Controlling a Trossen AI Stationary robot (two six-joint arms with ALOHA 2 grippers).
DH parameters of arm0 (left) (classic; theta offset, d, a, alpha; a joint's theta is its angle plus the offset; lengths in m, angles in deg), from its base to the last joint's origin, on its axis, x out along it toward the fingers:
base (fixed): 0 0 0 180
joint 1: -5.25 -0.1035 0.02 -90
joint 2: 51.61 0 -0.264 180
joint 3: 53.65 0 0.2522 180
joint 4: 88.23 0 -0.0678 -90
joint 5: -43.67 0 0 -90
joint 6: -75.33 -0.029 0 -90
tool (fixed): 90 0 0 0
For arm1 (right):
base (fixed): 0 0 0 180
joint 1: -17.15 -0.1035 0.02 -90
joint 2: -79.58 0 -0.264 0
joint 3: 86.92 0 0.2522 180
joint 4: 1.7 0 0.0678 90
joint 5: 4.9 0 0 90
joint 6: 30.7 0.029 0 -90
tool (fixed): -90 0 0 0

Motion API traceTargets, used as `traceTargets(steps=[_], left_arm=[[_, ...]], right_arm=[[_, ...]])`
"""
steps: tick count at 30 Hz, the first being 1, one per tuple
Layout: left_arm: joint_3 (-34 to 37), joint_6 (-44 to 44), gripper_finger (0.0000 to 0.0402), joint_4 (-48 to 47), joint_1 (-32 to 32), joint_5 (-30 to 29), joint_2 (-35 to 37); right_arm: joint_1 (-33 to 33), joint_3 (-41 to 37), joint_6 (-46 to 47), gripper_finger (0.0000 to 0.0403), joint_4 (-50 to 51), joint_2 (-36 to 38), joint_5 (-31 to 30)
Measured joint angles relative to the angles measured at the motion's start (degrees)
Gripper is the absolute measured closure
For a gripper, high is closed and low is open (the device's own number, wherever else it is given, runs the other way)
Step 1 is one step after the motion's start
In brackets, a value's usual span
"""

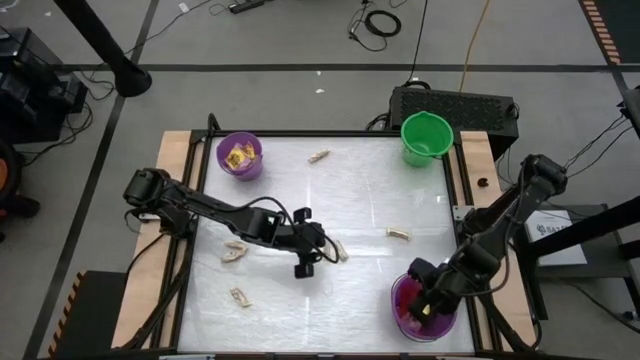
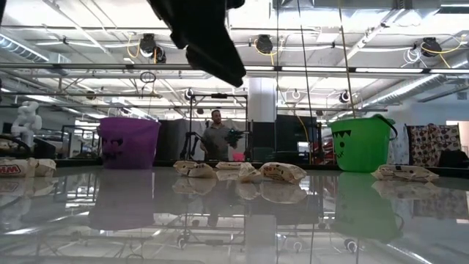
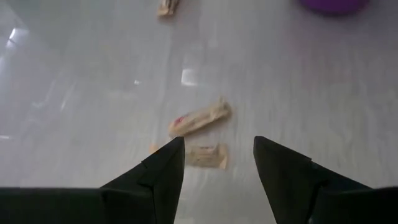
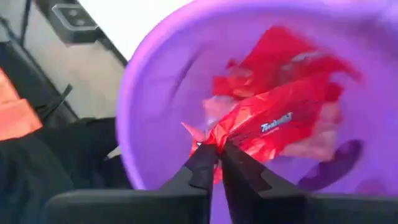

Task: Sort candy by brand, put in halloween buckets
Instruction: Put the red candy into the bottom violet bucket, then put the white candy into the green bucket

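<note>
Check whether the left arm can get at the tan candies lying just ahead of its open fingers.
Probably yes. The left gripper is open above the bare table, with two tan candies lying flat just ahead and nothing between. The right gripper is far off, over the purple bucket.

The left hand [image 1: 304, 262] hangs over the middle of the table [image 1: 350, 190], with two sweets [image 3: 199, 118] lying on the table just ahead of its fingertips and more scattered behind it. A bucket [image 1: 240, 155] sits at the far corner on its side, another [image 1: 427, 137] at the opposite far corner. The right hand [image 1: 428, 308] is at the near bucket's mouth, holding a red packet above those lying in it.
</note>
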Motion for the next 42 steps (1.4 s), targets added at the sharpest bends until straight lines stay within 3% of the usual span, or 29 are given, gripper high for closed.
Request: traceTargets(steps=[11,16,21,26,31,36,42], left_arm=[[0.00,-0.02,0.0201,8.63,-0.21,-0.04,0.02],[0.00,-0.40,0.0201,10.12,-0.75,-0.02,0.02],[0.00,-0.48,0.0201,14.49,-4.34,-0.01,0.02],[-0.02,5.71,0.0201,19.38,-9.39,2.98,0.02],[-0.02,12.34,0.0201,18.72,-12.40,5.17,0.02],[-0.04,13.54,0.0201,16.20,-13.28,5.17,0.02],[-0.04,9.44,0.0201,9.49,-14.19,2.58,0.02]], right_arm=[[4.97,0.00,-14.94,0.0272,0.60,0.04,0.18],[5.07,0.00,-16.79,0.0247,0.43,0.48,0.23],[5.07,0.00,-23.76,0.0248,0.42,3.09,-2.12],[5.60,0.00,-39.94,0.0263,1.98,9.29,-15.94],[11.02,0.00,-52.69,0.0286,4.85,16.19,-23.20],[19.17,0.00,-62.03,0.0306,5.63,19.60,-23.63],[28.53,-0.47,-65.81,0.0312,6.06,19.00,-16.02]])
